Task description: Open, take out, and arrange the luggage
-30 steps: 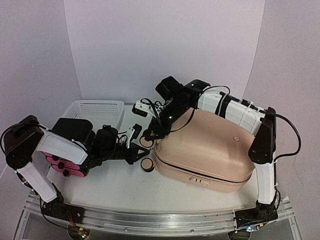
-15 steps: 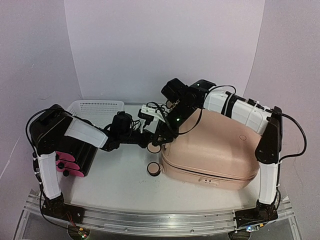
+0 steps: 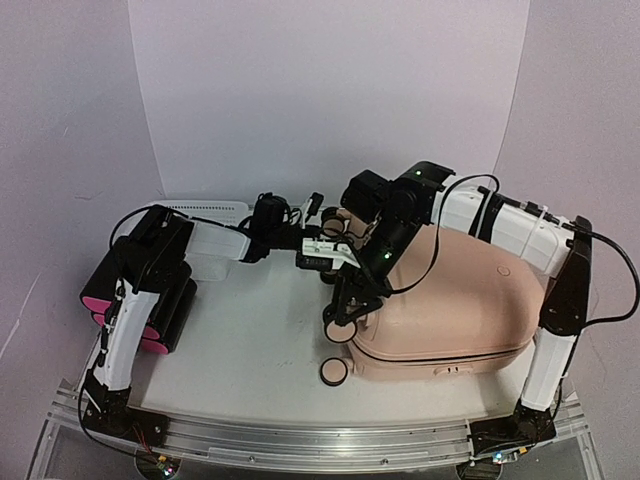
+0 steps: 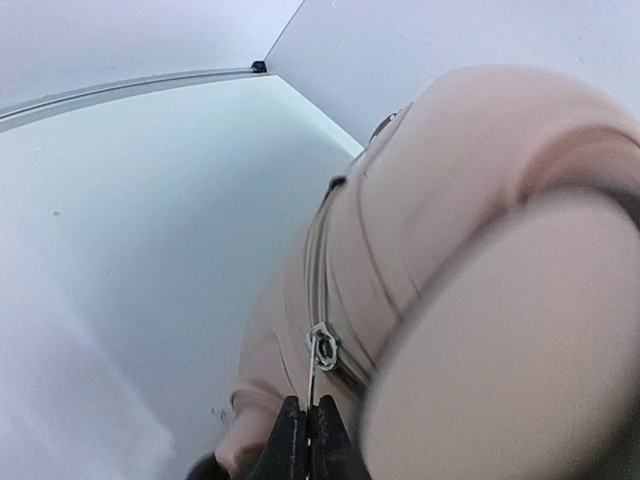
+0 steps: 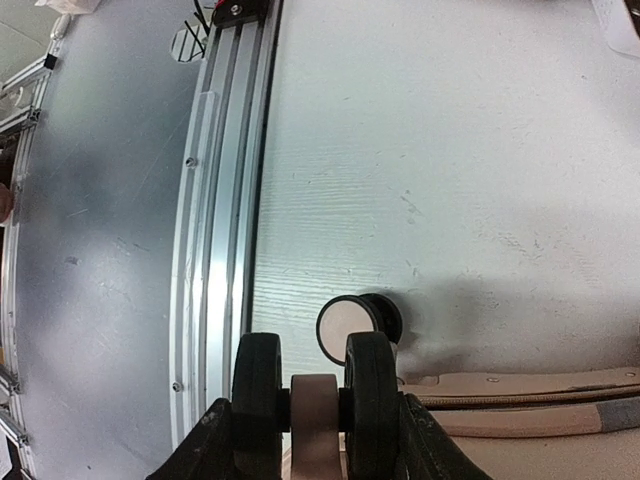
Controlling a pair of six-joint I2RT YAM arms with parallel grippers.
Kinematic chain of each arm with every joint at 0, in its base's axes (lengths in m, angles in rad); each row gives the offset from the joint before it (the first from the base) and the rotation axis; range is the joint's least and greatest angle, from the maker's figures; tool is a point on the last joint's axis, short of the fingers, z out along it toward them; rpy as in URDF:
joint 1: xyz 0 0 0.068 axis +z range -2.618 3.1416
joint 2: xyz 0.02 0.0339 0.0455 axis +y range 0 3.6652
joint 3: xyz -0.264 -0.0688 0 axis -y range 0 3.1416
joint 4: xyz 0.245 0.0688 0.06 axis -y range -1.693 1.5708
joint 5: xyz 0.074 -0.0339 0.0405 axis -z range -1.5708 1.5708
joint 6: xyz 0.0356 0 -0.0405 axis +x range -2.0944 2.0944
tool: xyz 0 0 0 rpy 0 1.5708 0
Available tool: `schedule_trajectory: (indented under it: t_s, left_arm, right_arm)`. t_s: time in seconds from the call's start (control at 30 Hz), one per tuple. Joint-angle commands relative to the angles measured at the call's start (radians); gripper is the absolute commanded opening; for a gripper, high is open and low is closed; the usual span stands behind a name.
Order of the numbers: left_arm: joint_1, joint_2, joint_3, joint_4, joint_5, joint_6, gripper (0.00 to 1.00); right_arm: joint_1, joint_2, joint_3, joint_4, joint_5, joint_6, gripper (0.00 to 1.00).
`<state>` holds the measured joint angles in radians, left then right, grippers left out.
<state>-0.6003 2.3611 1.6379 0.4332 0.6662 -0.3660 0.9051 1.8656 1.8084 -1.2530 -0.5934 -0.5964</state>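
Zipper detail showed only in the left wrist view. On the seam of the large beige-pink hard-shell luggage (image 4: 450, 220) sat a small metal slider (image 4: 322, 346). Its thin zipper pull ran down between the tips of the left tool (image 4: 305, 440), which were clenched on it. From above, that grip was too small to make out.

The right wrist view alone showed the right tool (image 5: 315, 425) grasping a black twin wheel with a beige hub (image 5: 315, 395) at the luggage's corner, one finger against each outer face. A second wheel (image 5: 350, 325) rested on the white desk (image 5: 430, 150) just beside that corner, its beige cap facing the camera. An aluminium rail (image 5: 225, 200) ran along the desk edge beyond it.

Only the top view took in the whole luggage. It lay on its broad side on the desk, with both arms reaching to its left end. Its shell was closed, the seam a thin line, and none of the inside showed.

A white plastic mesh basket (image 3: 205, 208) stood well to the far left of the luggage. The left arm hid most of it, so its contents could not be told. A black box with pink drawer fronts (image 3: 178, 300) stood well to the left of the luggage. What it held could not be seen.
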Motion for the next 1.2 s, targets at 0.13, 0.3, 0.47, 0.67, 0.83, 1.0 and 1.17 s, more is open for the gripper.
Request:
schedule_trajectory:
  t_s: [0.13,0.3,0.47,0.67,0.83,1.0,1.17]
  left_arm:
    - [0.108,0.238,0.411,-0.115,-0.079,-0.110,0.00]
    - [0.098,0.392,0.639,-0.114,-0.065,-0.198,0.00]
    - [0.110,0.277,0.472,-0.118,-0.164,-0.170,0.15]
    - [0.146,-0.088,0.088,-0.171,-0.111,-0.081,0.54]
    - [0.141,-0.405,-0.134,-0.226,0.000,-0.147,0.72]
    - [0.088,-0.655,-0.356,-0.231,0.064,-0.187,0.79]
    - [-0.045,-0.849,-0.526,-0.232,0.178,-0.065,0.81]
  right_arm:
    - [0.045,-0.071,0.021,-0.274,-0.267,0.072,0.00]
    - [0.046,-0.061,0.024,-0.279,-0.281,0.049,0.00]
    - [0.045,-0.070,0.036,-0.205,-0.176,0.124,0.00]
    - [0.042,-0.100,0.006,0.027,0.122,0.298,0.00]
    - [0.034,-0.114,-0.013,0.163,0.307,0.386,0.00]
    - [0.027,-0.105,0.002,0.227,0.373,0.449,0.07]
    - [0.026,-0.148,-0.018,0.258,0.363,0.465,0.14]
